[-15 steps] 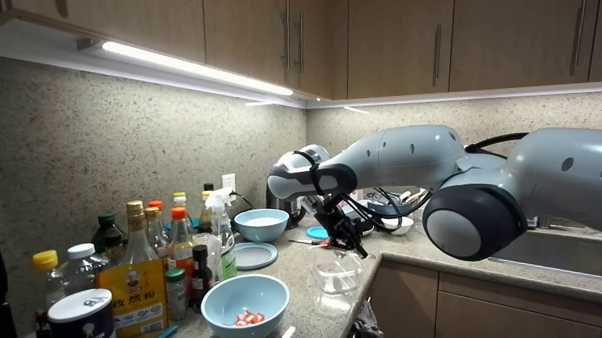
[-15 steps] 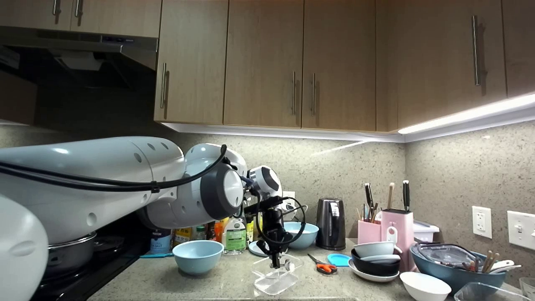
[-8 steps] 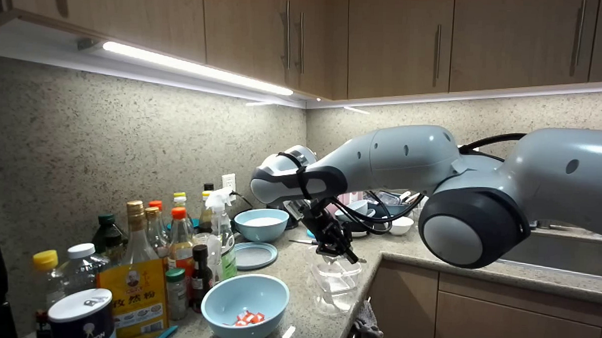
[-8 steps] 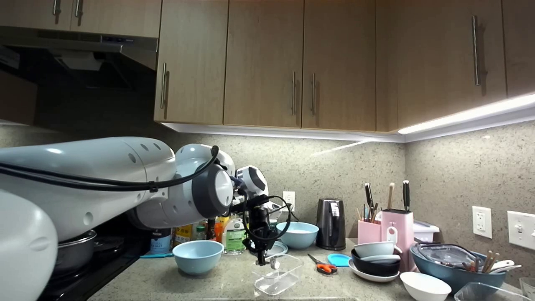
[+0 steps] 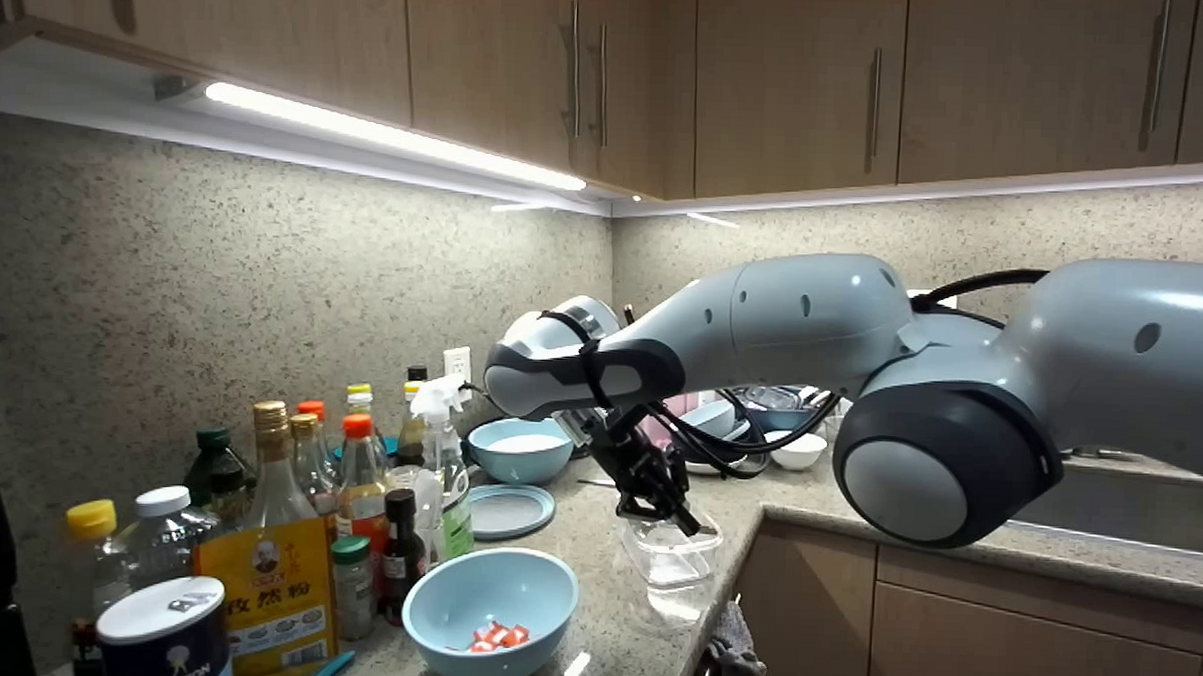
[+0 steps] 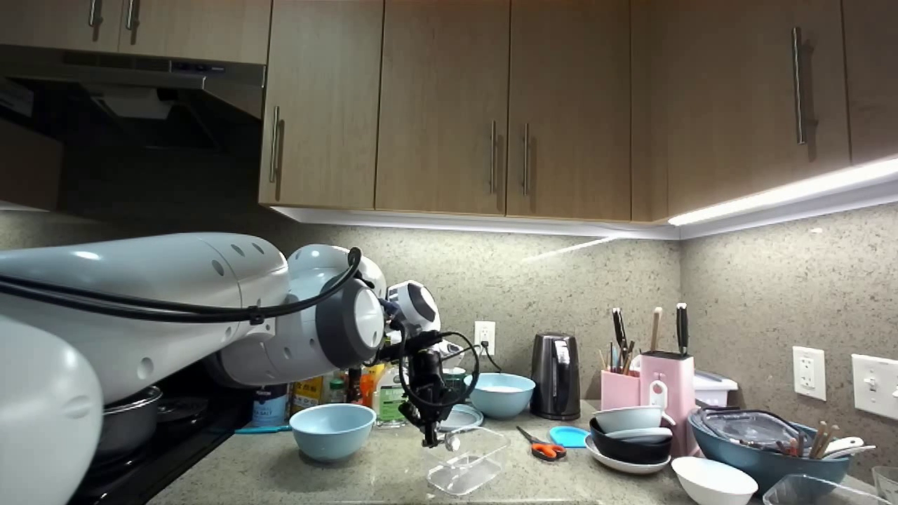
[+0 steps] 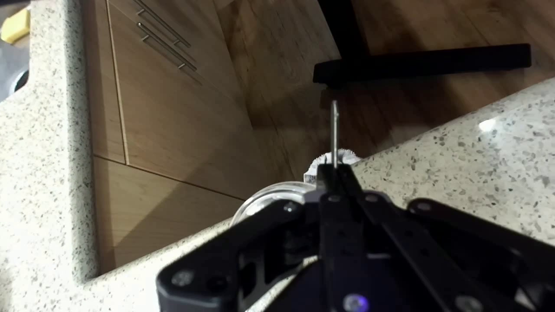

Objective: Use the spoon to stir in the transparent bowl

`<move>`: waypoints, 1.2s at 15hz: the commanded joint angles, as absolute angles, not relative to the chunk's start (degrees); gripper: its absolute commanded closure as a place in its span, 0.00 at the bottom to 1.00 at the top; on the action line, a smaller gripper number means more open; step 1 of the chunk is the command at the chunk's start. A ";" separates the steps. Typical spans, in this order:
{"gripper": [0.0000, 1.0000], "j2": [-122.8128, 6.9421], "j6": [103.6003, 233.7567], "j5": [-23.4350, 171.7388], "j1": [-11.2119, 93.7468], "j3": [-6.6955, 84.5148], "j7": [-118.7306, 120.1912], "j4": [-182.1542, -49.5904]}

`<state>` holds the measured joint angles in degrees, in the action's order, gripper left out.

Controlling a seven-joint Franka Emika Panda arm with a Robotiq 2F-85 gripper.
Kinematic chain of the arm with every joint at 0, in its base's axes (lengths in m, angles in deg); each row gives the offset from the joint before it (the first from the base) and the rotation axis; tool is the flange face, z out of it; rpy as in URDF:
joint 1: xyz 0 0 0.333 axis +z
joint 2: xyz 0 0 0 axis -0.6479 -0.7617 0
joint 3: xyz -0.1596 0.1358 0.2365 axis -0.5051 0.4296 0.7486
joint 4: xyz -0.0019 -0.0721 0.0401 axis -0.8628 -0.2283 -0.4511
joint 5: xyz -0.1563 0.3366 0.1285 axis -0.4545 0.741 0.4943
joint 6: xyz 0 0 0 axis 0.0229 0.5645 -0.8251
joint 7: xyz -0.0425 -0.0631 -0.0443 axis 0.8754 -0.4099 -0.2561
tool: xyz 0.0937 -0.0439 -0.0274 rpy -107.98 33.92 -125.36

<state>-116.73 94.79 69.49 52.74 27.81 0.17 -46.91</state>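
Note:
The transparent bowl (image 5: 670, 563), a clear vessel with rounded corners, stands on the counter near its front edge; in an exterior view the transparent bowl (image 6: 466, 473) looks empty. Above its near rim hangs my gripper (image 5: 690, 528), tilted and shut on the spoon. In the wrist view a thin metal strip, the spoon (image 7: 334, 130), juts out from the closed jaws of the gripper (image 7: 333, 171). The spoon (image 6: 452, 442) shows a shiny round end beside the fingertips in an exterior view. Whether that end is below the bowl's rim I cannot tell. The gripper partly covers the bowl (image 7: 277, 190) there.
A light-blue bowl (image 5: 490, 619) with red-and-white bits stands nearby, and another light-blue bowl (image 6: 502, 395) is farther back. Bottles and a spray bottle (image 5: 447, 473) line the wall. Orange-handled scissors (image 6: 547, 449) lie by a blue lid (image 6: 568, 435).
The gripper with the spoon has moved left in both exterior views, and a little lower, from over the bowl's middle to its side. The bowl has stayed in place.

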 commanded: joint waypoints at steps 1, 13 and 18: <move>0.99 -116.08 97.64 69.90 51.48 27.67 1.06 -47.62; 0.99 -114.75 86.95 72.47 47.07 30.17 -4.96 -50.01; 0.99 -116.45 88.06 71.26 47.44 29.65 -5.14 -48.46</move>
<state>-116.45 88.06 71.26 47.44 29.65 -5.14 -48.46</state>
